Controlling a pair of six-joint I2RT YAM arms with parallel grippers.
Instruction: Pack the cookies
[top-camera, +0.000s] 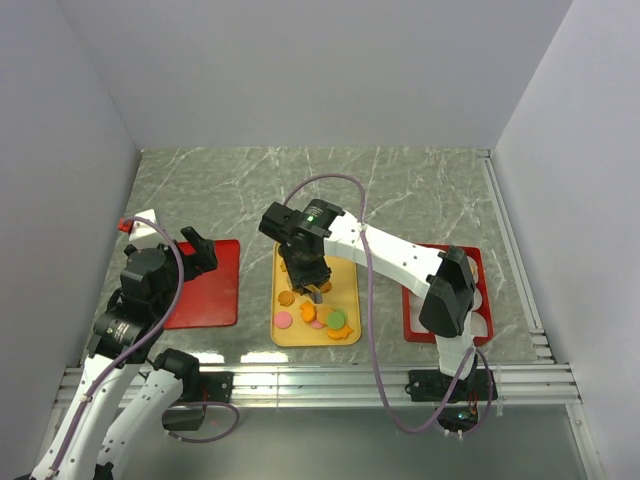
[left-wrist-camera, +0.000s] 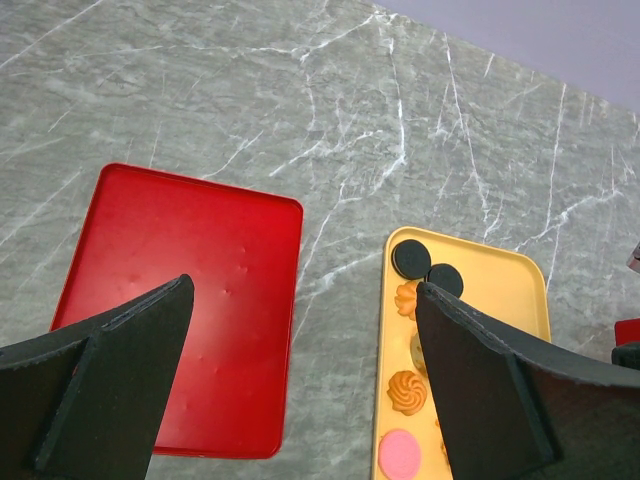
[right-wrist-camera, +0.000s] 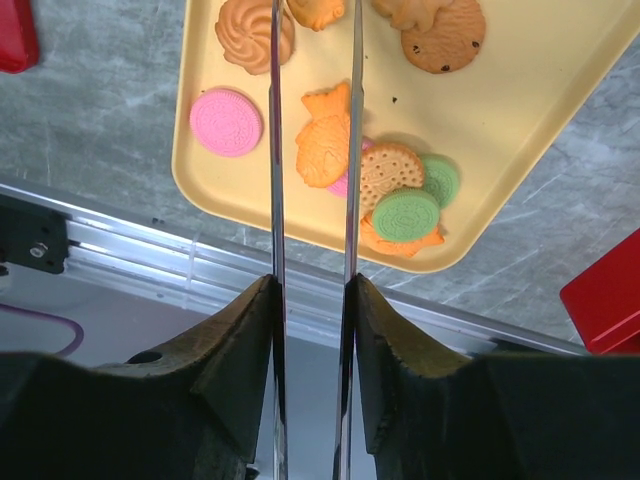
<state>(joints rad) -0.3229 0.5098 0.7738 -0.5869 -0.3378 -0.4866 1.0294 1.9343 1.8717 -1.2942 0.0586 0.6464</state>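
Note:
The cookies (top-camera: 318, 318) lie on a yellow tray (top-camera: 345, 282) at the table's middle: orange, brown, pink and green pieces. In the right wrist view a pink round (right-wrist-camera: 226, 122), an orange fish shape (right-wrist-camera: 322, 148) and a green round (right-wrist-camera: 405, 213) show on the tray (right-wrist-camera: 520, 150). My right gripper (top-camera: 314, 290) hangs low over the tray, its two thin metal blades (right-wrist-camera: 275, 150) a narrow gap apart with an orange cookie held between them. My left gripper (top-camera: 200, 252) is open and empty over a red tray (top-camera: 210, 290). Its view shows black and orange cookies (left-wrist-camera: 410, 258) on the yellow tray (left-wrist-camera: 500, 280).
The red tray (left-wrist-camera: 180, 300) on the left holds nothing. Another red tray (top-camera: 478, 300) with white round cups sits at the right, mostly hidden by my right arm. A small red and white object (top-camera: 135, 224) lies at the far left. Walls enclose three sides.

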